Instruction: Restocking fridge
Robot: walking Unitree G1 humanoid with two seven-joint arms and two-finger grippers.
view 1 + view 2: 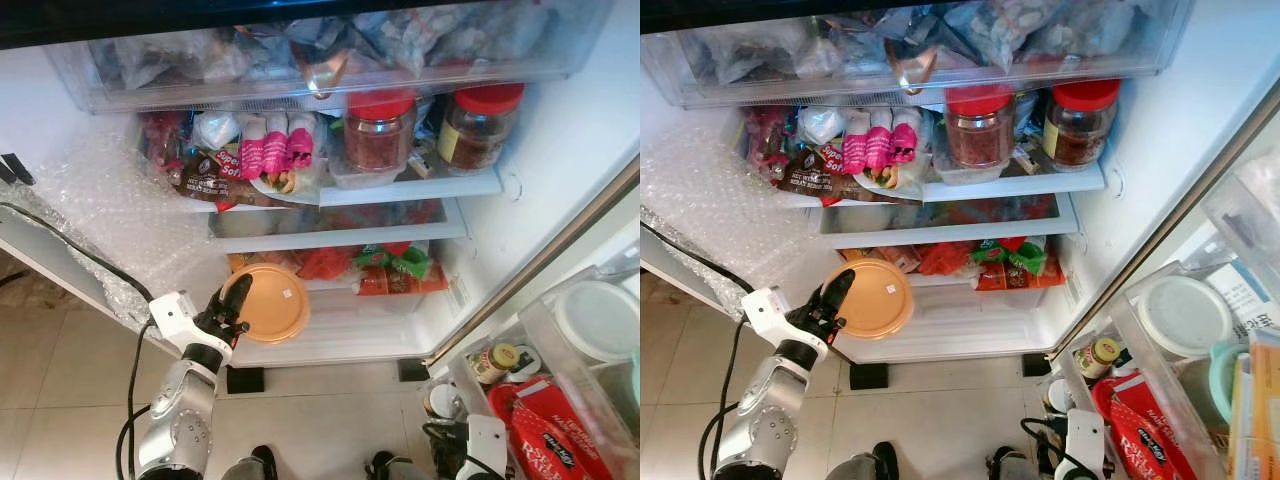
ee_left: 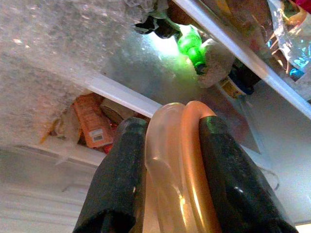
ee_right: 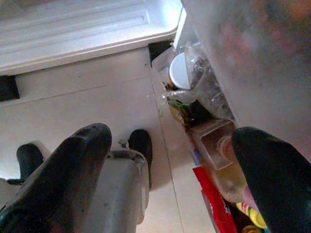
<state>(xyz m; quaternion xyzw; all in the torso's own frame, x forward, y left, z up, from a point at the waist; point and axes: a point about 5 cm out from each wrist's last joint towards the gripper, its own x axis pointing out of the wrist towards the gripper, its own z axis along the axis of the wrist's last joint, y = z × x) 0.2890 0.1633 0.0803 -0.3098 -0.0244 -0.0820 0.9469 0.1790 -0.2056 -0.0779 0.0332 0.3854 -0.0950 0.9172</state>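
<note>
The open white fridge takes up most of the head views, its clear plastic drawer of bagged food at the top, a white shelf below it carrying two red-lidded glass jars and pink-and-brown snack packets, and lower down a compartment of orange and green packets above the white bottom ledge. To the right, the door bins hold a white-lidded tub, a small yellow-capped jar and a red foil bag. Over the beige tiled floor, the silver left arm reaches up toward the lower compartment, and the left gripper is clamped on the rim of a round, flat orange plastic container with a translucent lid, held in front of the bottom ledge and not yet resting on anything. The left wrist view shows its black fingers pinching the stacked lid and base edge-on. It looks stiff, light and smooth, so likely slippery; the rim grip seems sound if lid and base are squeezed together, but tilting could let it pivot or slip. The right gripper hangs idle low by the door bins, fingers spread apart and empty.
</note>
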